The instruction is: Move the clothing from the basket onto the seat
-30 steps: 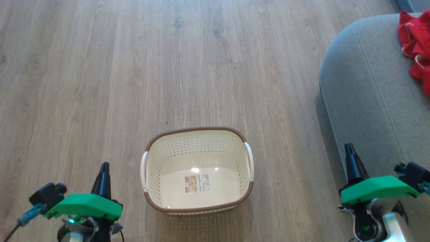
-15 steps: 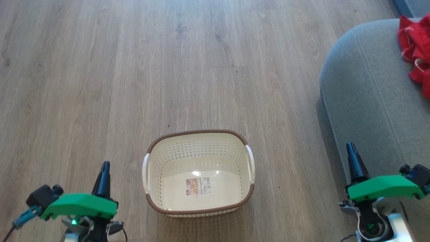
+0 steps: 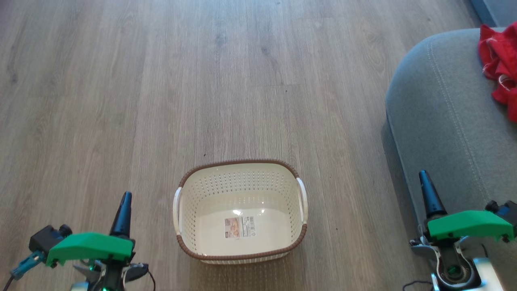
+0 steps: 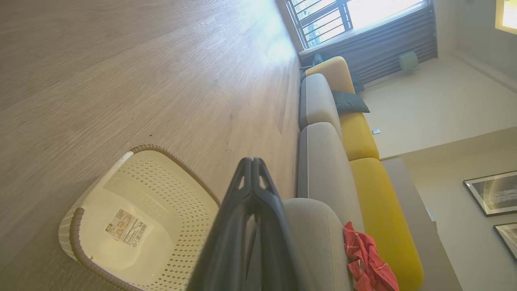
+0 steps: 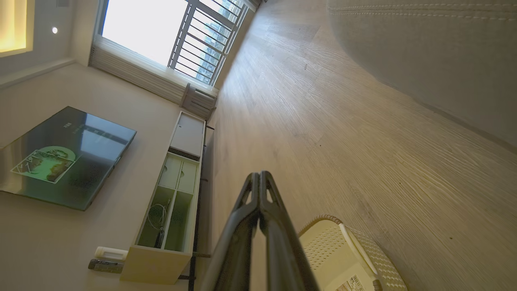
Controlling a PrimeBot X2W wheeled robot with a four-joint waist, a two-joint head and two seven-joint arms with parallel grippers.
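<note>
Left gripper (image 3: 126, 197) stood left of the basket (image 3: 238, 162), its fingers pressed together on nothing; the basket sat upright on the wooden floor (image 3: 202, 81) and held no garment, only a label sticker (image 3: 239, 227) showing on its base; right gripper (image 3: 423, 174) stood right of the basket, fingers likewise closed and empty; the seat (image 3: 444, 113) lay further right of the basket, well apart from it; the clothing (image 3: 499, 68) lay on top of the seat, far right of the basket and beyond it, partly cut off by the edge of the head view.

Judgement: the transfer appeared complete, with nothing left in the basket to lift.

Condition of the garment: bright red, crumpled in a loose heap of folds, a little white stitching showing; it touched neither gripper.
</note>
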